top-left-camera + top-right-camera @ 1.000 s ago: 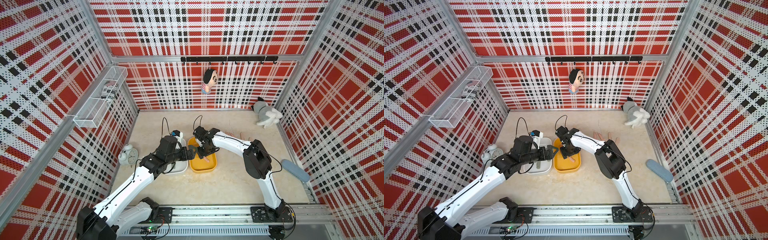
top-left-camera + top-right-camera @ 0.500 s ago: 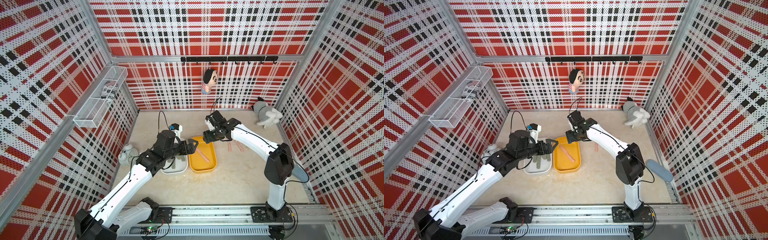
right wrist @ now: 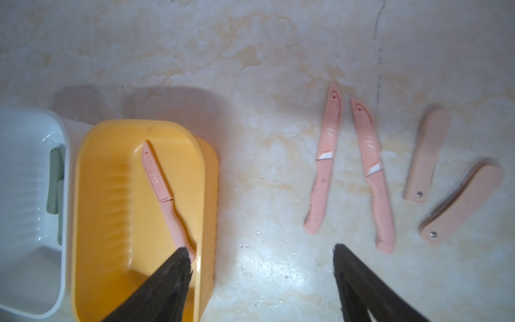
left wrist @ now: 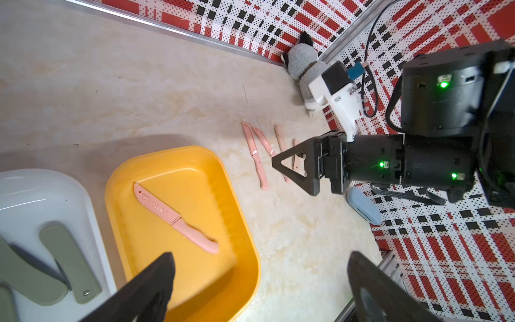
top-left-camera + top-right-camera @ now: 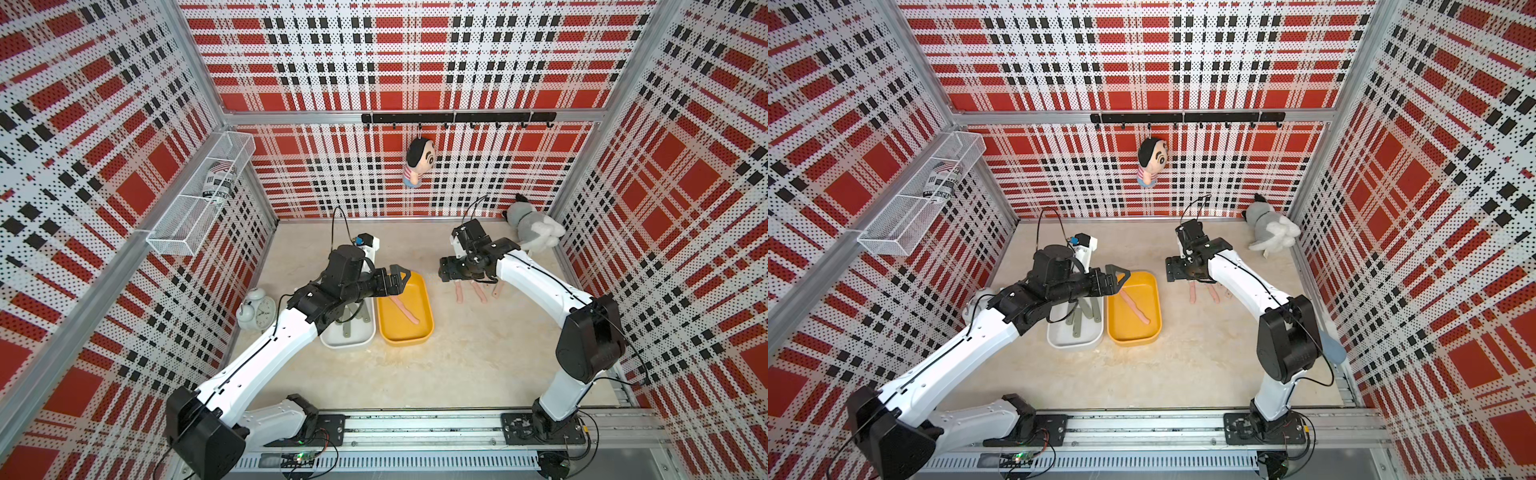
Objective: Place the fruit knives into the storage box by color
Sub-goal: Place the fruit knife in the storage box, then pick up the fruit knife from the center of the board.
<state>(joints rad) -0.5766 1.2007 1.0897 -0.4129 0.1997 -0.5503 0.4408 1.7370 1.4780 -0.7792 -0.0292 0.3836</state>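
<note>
Pink knives (image 3: pixel 323 167) — four loose, one boxed

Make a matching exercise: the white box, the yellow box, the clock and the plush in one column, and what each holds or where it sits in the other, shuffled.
Column one
1. white box
2. yellow box
3. clock
4. plush

Column two
A. lies in a back corner
B. holds one pink knife
C. stands by a side wall
D. holds green knives

Pairs: 1-D, 2-B, 3-C, 4-A
</note>
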